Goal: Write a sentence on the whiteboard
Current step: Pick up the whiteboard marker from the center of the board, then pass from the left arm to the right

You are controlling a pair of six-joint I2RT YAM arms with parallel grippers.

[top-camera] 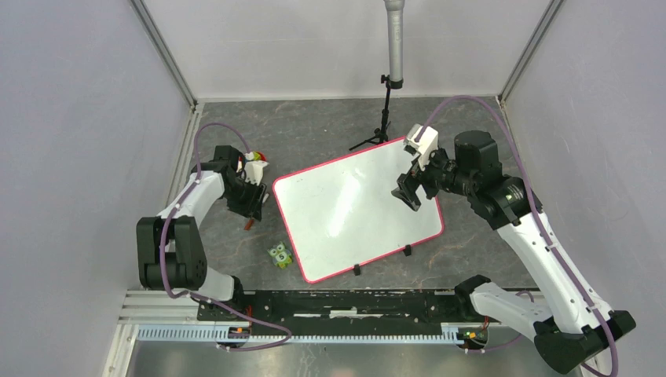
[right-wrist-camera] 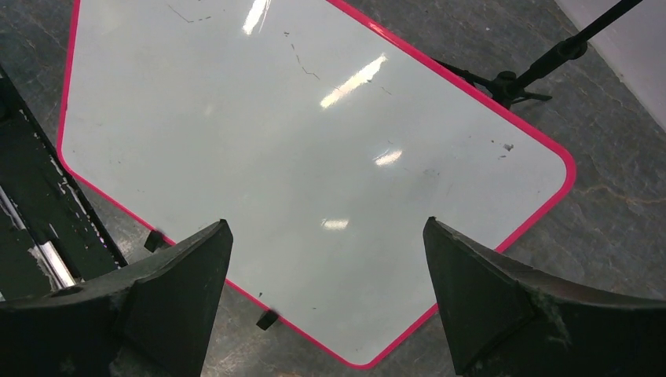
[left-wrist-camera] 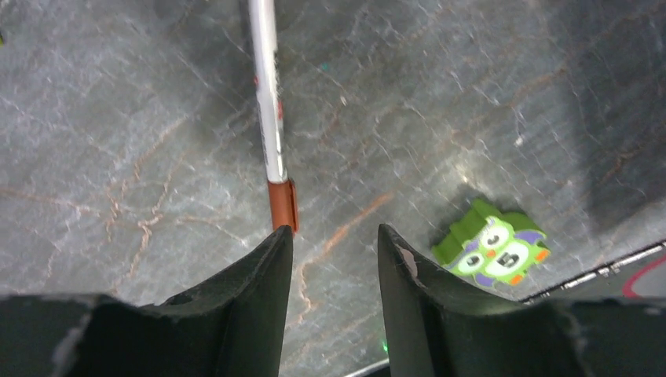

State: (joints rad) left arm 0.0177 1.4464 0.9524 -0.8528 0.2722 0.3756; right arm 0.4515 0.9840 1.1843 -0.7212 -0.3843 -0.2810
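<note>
Whiteboard (top-camera: 357,208) lies flat and unwritten between the arms. Left of it, the left gripper (left-wrist-camera: 335,232), fingers apart and empty, hovers by the marker (left-wrist-camera: 269,118). The right gripper (right-wrist-camera: 326,226) gapes wide over the board. Fetching the marker seems to be the step in hand: next, straddle it and clamp.

Grey marbled table (top-camera: 330,133) — whiteboard (top-camera: 353,208), marker (left-wrist-camera: 267,118), owl toy (top-camera: 279,255).

1. It was a robot lab cell: plain pale wall panels (top-camera: 71,118) enclosed a grey stone-patterned tabletop (top-camera: 314,133).
2. A slotted aluminium rail (top-camera: 353,334) lay at 6 o'clock, a black tripod stand (top-camera: 385,110) at 12.
</note>
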